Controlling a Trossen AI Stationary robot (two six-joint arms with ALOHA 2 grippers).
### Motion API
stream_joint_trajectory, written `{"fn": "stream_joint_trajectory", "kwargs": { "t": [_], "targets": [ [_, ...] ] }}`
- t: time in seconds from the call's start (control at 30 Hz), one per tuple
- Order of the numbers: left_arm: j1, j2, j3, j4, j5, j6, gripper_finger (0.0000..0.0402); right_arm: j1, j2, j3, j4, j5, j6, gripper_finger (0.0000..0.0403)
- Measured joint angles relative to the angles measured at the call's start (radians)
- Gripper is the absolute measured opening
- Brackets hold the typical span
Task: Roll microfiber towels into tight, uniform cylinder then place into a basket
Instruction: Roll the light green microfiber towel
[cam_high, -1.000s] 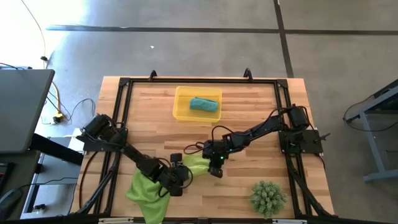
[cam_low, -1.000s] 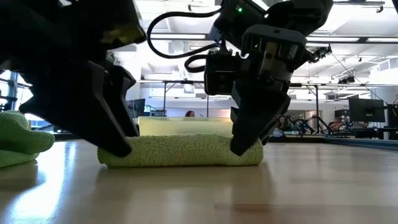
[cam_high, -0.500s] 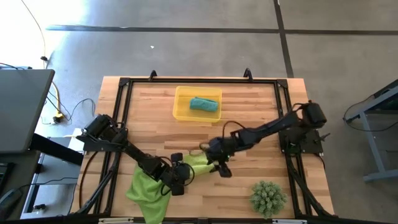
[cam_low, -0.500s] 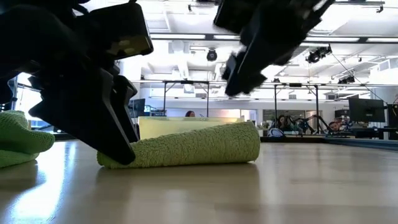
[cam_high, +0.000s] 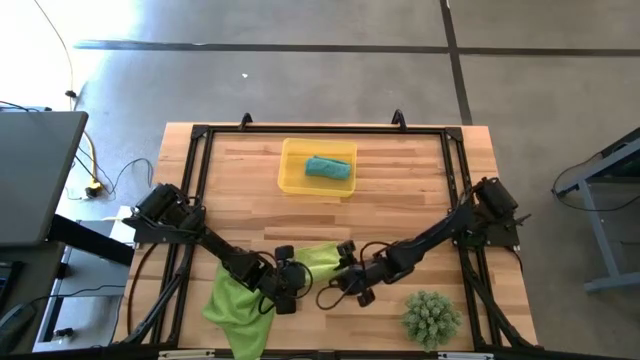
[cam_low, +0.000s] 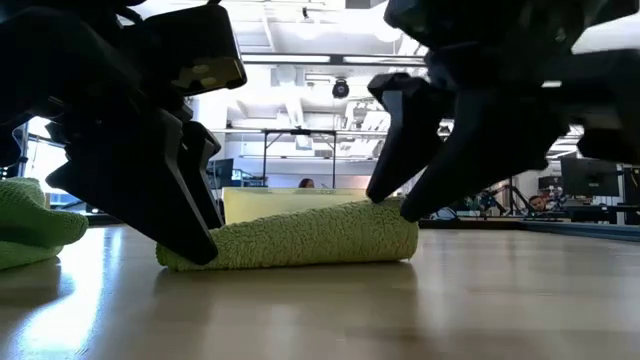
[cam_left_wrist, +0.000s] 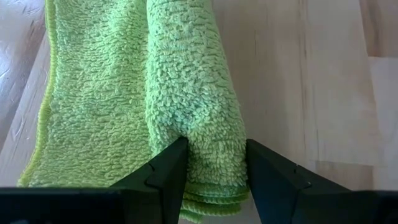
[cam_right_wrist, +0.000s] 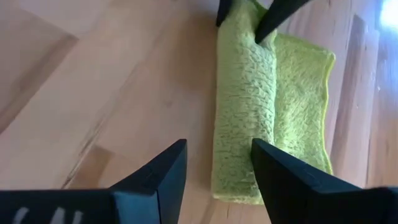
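Note:
A lime-green microfiber towel (cam_high: 320, 258) lies near the table's middle front, rolled into a cylinder (cam_low: 300, 240) with a flat flap (cam_left_wrist: 93, 118) beside it on the wood. My left gripper (cam_left_wrist: 214, 146) is shut on the roll's left end. My right gripper (cam_right_wrist: 217, 149) stands open at the roll's right end (cam_right_wrist: 239, 180), its fingers (cam_low: 400, 200) just over that end in the low view. A second lime towel (cam_high: 235, 305) lies crumpled at the near left. A rolled teal towel (cam_high: 327, 167) lies in the yellow basket (cam_high: 290, 180). My left gripper pinches the roll's left end (cam_left_wrist: 214, 165) between its two fingers, one on each long side. The fingers slant down from the table's left and point along the roll. The roll lies on the table. Whether my right gripper touches the roll's right end, I cannot tell.
A spiky green plant (cam_high: 432, 316) stands at the near right corner. The black frame rails (cam_high: 195, 190) run along the table's edges. Bare wood lies between the roll and the basket.
My right gripper has opened and let go of the roll's right end, risen a little, and rolled its wrist. The roll's right end has sprung up thicker; its left end stays in my left gripper.

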Motion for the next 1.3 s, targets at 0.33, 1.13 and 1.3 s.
{"fn": "stream_joint_trajectory", "kwargs": {
  "t": [0.33,1.13,1.3],
  "targets": [
    [0.000,0.001,-0.001,0.004,-0.001,0.000,0.0147,-0.057,0.010,0.000,-0.022,0.001,0.007,0.0172],
    [0.006,0.002,-0.002,0.005,-0.019,-0.003,0.0147,-0.016,-0.035,0.002,-0.035,-0.043,0.248,0.0172],
    [0.003,0.002,-0.002,0.005,-0.020,-0.004,0.0147,-0.047,0.018,0.002,-0.027,-0.012,0.247,0.0172]
  ]
}}
